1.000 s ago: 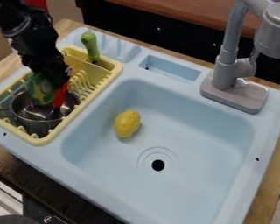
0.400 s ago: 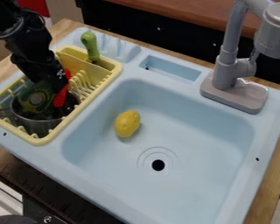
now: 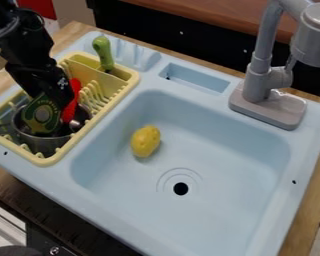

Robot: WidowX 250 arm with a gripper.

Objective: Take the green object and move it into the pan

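Green avocado toy sits directly beneath the claw, its long axis steep, its lower end within the rim of the metal pan. I cannot tell whether the claw is clamped on it or apart. With pan and toy lined up below, any finishing move should be mostly straight down, hardly sideways.

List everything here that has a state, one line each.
Green object, tilted, lower part inside the pan
Pan, upright in the rack
Gripper, at the green object
Red object, tilted
Green handle, upright
Lemon, lying in the sink
Sink, no standing water
Drain hole, uncovered
Faucet, upright
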